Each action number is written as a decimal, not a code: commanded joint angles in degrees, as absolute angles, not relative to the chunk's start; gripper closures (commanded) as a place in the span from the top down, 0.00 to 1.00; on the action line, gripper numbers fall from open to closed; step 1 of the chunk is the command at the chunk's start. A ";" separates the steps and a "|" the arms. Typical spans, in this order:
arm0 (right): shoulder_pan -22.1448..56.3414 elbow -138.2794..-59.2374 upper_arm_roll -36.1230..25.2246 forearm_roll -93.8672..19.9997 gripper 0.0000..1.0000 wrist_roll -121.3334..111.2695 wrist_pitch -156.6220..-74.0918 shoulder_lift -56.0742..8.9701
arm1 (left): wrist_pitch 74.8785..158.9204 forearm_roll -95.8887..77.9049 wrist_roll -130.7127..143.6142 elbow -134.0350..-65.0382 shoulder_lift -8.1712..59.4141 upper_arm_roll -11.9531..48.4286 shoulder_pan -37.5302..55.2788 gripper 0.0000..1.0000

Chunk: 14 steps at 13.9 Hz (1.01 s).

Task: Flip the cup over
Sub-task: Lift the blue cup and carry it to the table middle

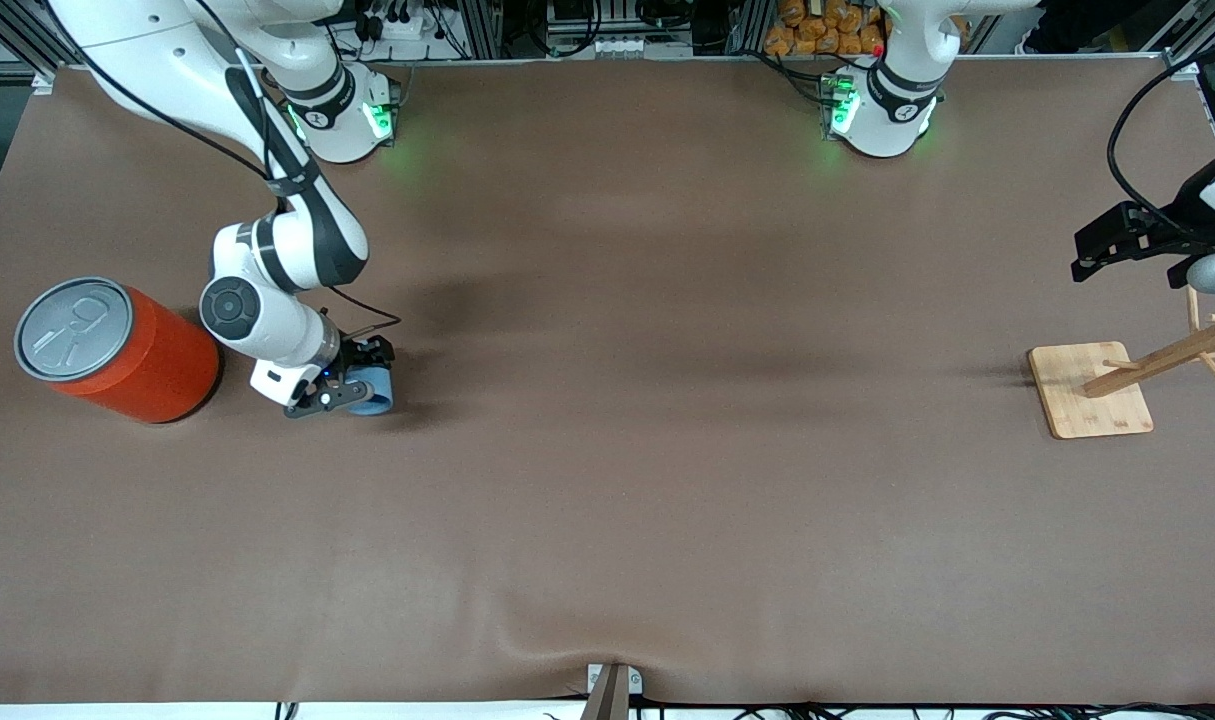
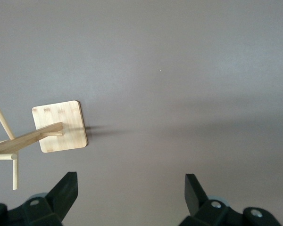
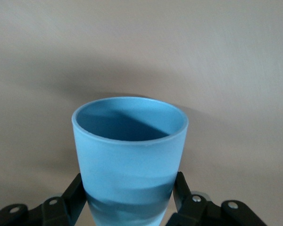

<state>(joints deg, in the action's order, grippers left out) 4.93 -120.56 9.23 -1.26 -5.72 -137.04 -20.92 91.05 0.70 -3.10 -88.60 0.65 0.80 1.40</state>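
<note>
The orange can (image 1: 117,350) stands on the bench (image 1: 607,520) toward the right arm's end, and it serves as the landmark here. Just beside the can, toward the left arm's end of the bench, the right end effector (image 1: 359,378) moves low above the bench surface with its 2 fingers clamped on the cup (image 1: 372,392). In the right wrist view the cup (image 3: 129,155) shows its open mouth and darker blue inside, and the black fingers (image 3: 75,193) press against its lower wall on both sides. Whether the cup lies on its side or hangs tilted just above the bench cannot be told.

The cup looks like thin matte plastic, so it is probably very light and fairly stiff, though a hard squeeze could flex its wall. Its taper may let it creep out of the fingers during a turn, so a hold low on the body, where the fingers now sit, seems sound.

Well apart from the can, at the left arm's end, a wooden rack (image 1: 1092,390) stands on the bench. The left end effector (image 1: 1102,250) waits in the air near the rack, its fingers spread apart and holding nothing (image 2: 129,193).
</note>
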 commanded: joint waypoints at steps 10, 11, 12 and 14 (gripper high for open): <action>33.90 -68.92 12.04 7.71 0.00 -17.01 -126.12 -48.85 | 91.41 0.09 -4.04 -88.07 0.79 0.88 0.97 1.00; 36.62 -68.47 11.52 12.08 0.00 -21.05 -126.21 -49.13 | 91.41 0.09 -4.04 -88.07 0.79 0.88 0.97 1.00; 37.61 -68.47 10.90 16.22 0.00 -25.01 -126.12 -49.30 | 91.41 0.09 -4.04 -88.07 0.79 0.88 0.97 1.00; 39.98 -68.64 10.90 18.89 0.00 -31.53 -124.90 -49.31 | 91.41 0.09 -4.04 -88.07 0.79 0.88 0.97 1.00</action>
